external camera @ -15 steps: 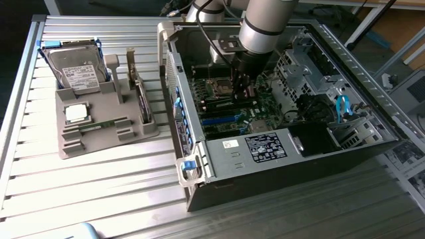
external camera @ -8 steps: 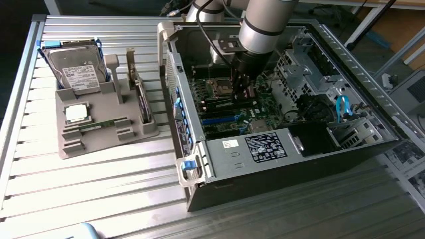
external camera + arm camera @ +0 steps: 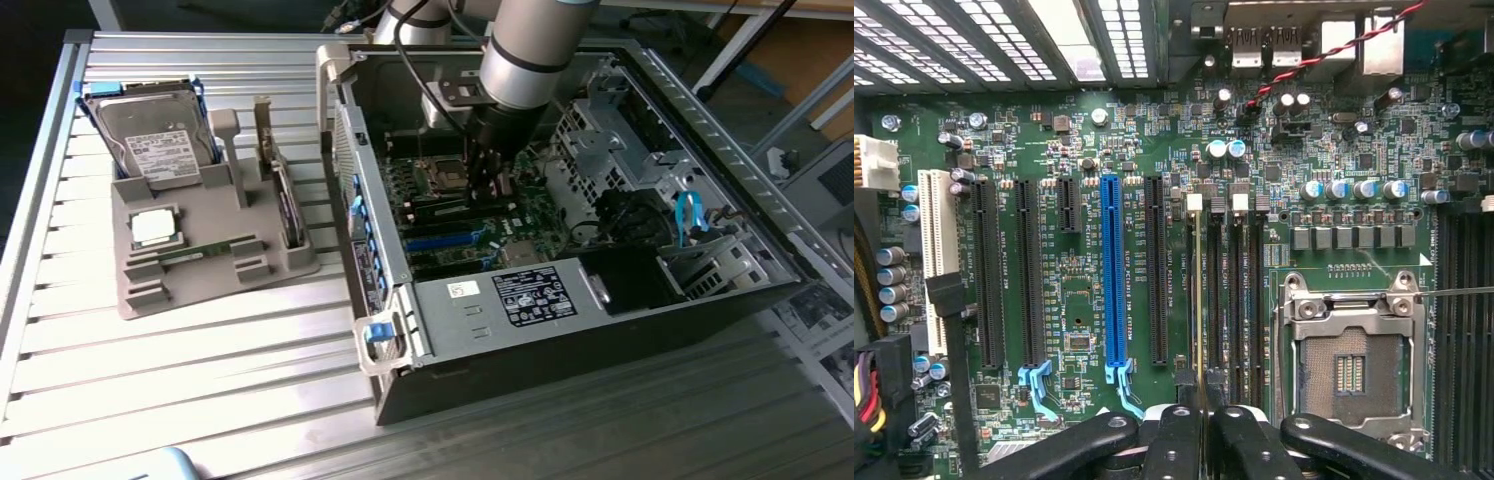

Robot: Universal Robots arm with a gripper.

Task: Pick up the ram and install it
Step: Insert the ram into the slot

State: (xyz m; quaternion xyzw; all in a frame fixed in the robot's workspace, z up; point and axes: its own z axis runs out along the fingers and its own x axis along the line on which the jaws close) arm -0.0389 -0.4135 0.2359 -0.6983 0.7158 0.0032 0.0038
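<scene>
While the gripper [image 3: 1200,440], clamped on the ram [image 3: 1200,300], hangs over the memory slots [image 3: 1237,290], at the exterior view's three o'clock from the parts tray [image 3: 200,200], insertion seems in hand, needing square alignment.

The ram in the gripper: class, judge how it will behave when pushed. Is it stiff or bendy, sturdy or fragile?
The ram, seen edge-on in the shut gripper, is very thin, so it is probably light and may tip sideways if pushed off-line. Its edge runs dead straight, suggesting a stiff board, though likely brittle if twisted.
</scene>
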